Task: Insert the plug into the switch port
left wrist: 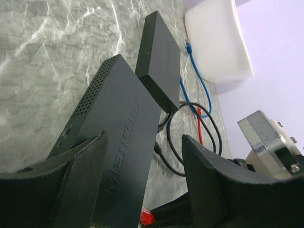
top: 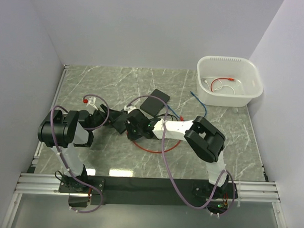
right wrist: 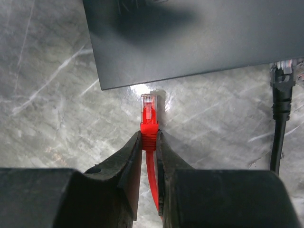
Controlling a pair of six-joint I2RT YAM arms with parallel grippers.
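The right claw (right wrist: 148,137) is clenched on the red plug (right wrist: 148,114), pinching it by the boot just behind the clear tip. That grip leaves the whole tip free and sticking out ahead of the fingers, which looks chosen so nothing but the plug has to enter a port. The plug lies low over the table (right wrist: 57,95), pointing at the near edge of the black switch (right wrist: 190,38) close to one of its corners, just short of it and not touching. The ports cannot be made out from the right wrist view, so whether the tip is lined up with one is unclear. The red cable (top: 151,148) trails back under the claw and loops loosely on the table, so it seems to put little pull on the plug.

The left claw (left wrist: 142,140) is released, its fingers (left wrist: 80,180) standing wide, one over the top of the switch and the other higher above it. My reading is that it holds the box down with one finger to brace it, because a light switch would likely slide away under the push of the plug.

A second black box (left wrist: 159,61) rests against the far end of the switch, and a black cable (right wrist: 281,95) lies beside it, well clear of the plug's path.
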